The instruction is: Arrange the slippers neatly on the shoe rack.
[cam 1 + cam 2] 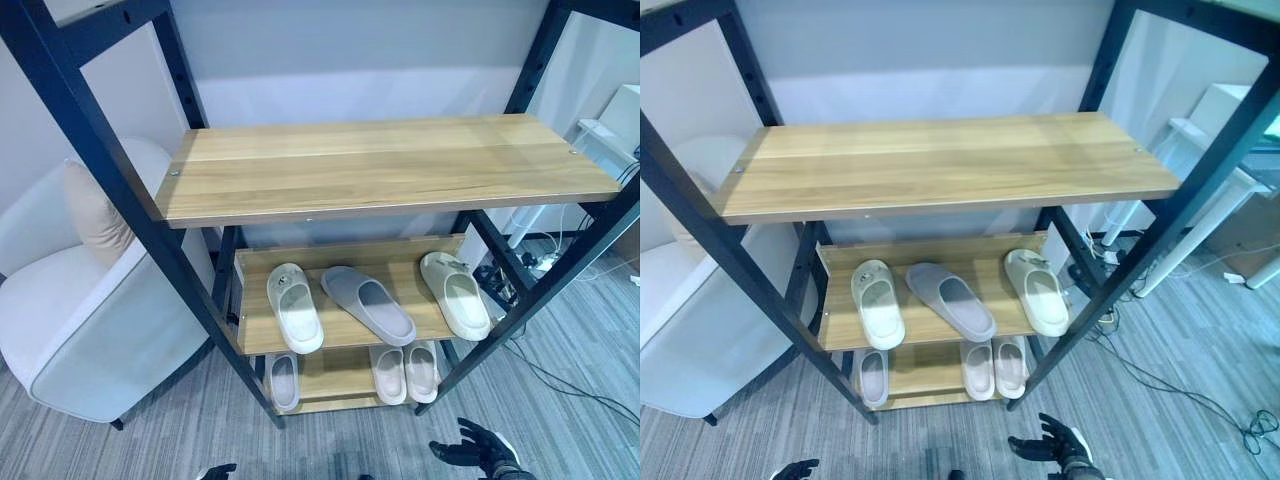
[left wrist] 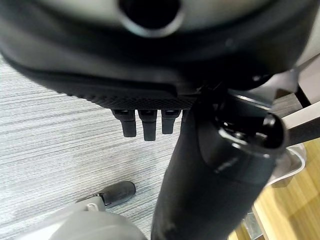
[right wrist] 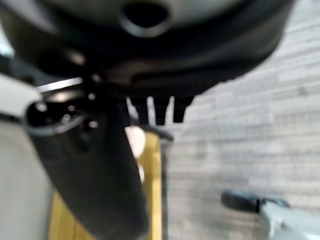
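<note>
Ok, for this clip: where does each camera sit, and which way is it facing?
Left eye view: on the head, looking down at the black-framed wooden shoe rack; right hand low in frame.
Right eye view: beside it, same rack, grey slipper on the middle shelf.
Left wrist view: on the left wrist, along the left hand toward grey carpet.
Right wrist view: along the right hand, toward carpet and rack edge.
Both eye views share the slippers; both wrist views share the carpet.

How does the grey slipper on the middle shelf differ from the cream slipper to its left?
Colour: the grey slipper is blue-grey, while the cream slipper is off-white.
Pose: the grey slipper lies at a slant across the middle shelf, while the cream slipper lies nearly straight, front to back.
Both lie sole down on the same shelf, apart from each other.
</note>
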